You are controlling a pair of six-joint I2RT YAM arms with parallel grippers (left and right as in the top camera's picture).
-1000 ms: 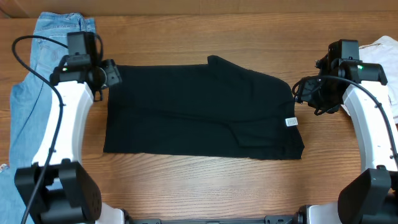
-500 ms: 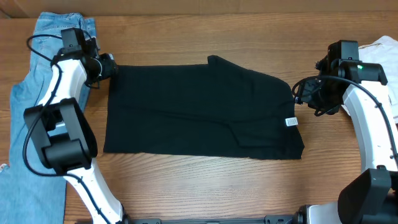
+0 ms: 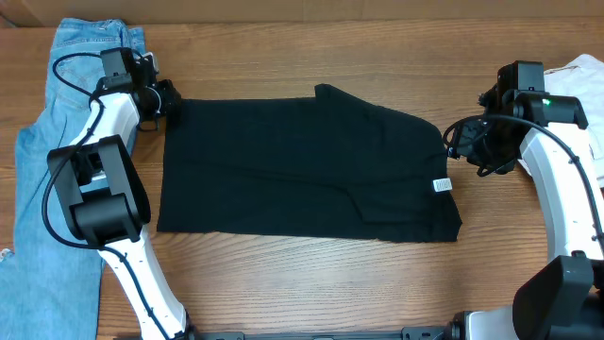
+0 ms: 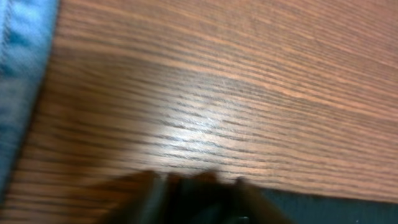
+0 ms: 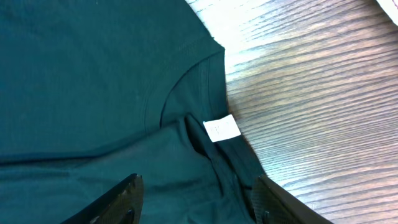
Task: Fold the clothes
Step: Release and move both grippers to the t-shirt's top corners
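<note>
The black garment (image 3: 302,170) lies flat across the middle of the table, with its small white tag (image 3: 441,185) at the right edge. My left gripper (image 3: 170,99) is at the garment's far left corner. In the left wrist view its fingers (image 4: 196,190) are a dark blur and the black cloth (image 4: 348,211) shows at lower right. My right gripper (image 3: 455,140) hovers at the garment's right edge. In the right wrist view it is open (image 5: 196,190) over the cloth (image 5: 93,81), just short of the tag (image 5: 221,129).
Light blue jeans (image 3: 42,170) lie along the table's left side, close to my left arm, and show in the left wrist view (image 4: 15,56). A pale folded garment (image 3: 580,80) sits at the far right.
My left arm has swung its elbow round and its gripper has edged up to the garment's far left corner. The garment and my right arm have not moved.
</note>
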